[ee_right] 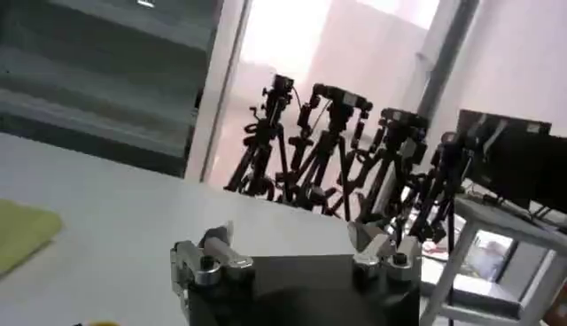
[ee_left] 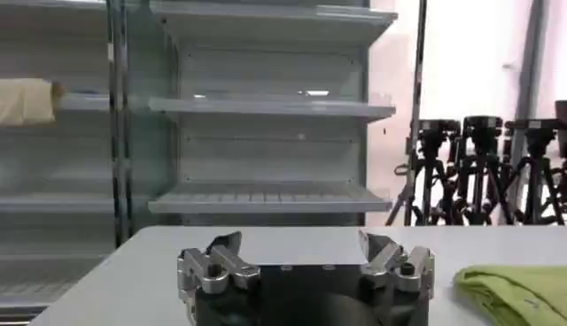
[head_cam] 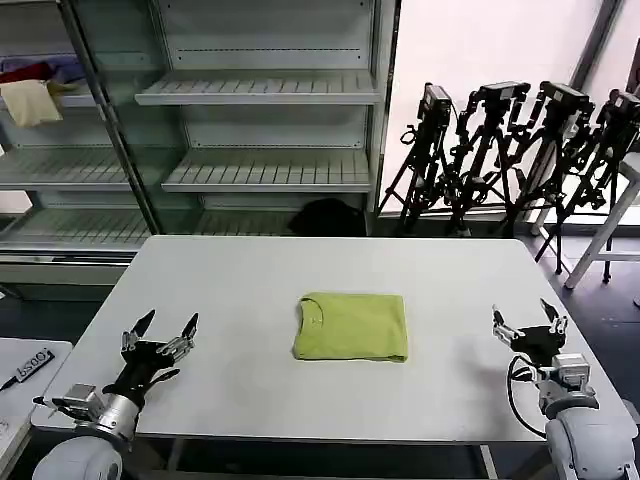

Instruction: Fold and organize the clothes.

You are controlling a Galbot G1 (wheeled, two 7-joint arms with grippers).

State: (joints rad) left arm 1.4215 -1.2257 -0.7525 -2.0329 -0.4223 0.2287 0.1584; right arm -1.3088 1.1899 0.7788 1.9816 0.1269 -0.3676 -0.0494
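The lime yellow-green T-shirt (head_cam: 351,326) lies folded into a neat rectangle at the middle of the white table (head_cam: 250,290), collar toward the left. Its edge shows in the left wrist view (ee_left: 518,292) and the right wrist view (ee_right: 22,232). My left gripper (head_cam: 160,327) hovers open near the table's front left corner, well away from the shirt, with nothing between its fingers. My right gripper (head_cam: 529,322) stands open near the front right edge, also apart from the shirt. The left gripper (ee_left: 301,248) and right gripper (ee_right: 292,235) each show spread, empty jaws.
Grey shelving (head_cam: 260,170) stands behind the table, with a pale cream cloth (head_cam: 30,100) on an upper left shelf. Several black tripods (head_cam: 510,150) line the back right. A white stand (head_cam: 610,230) sits at the far right.
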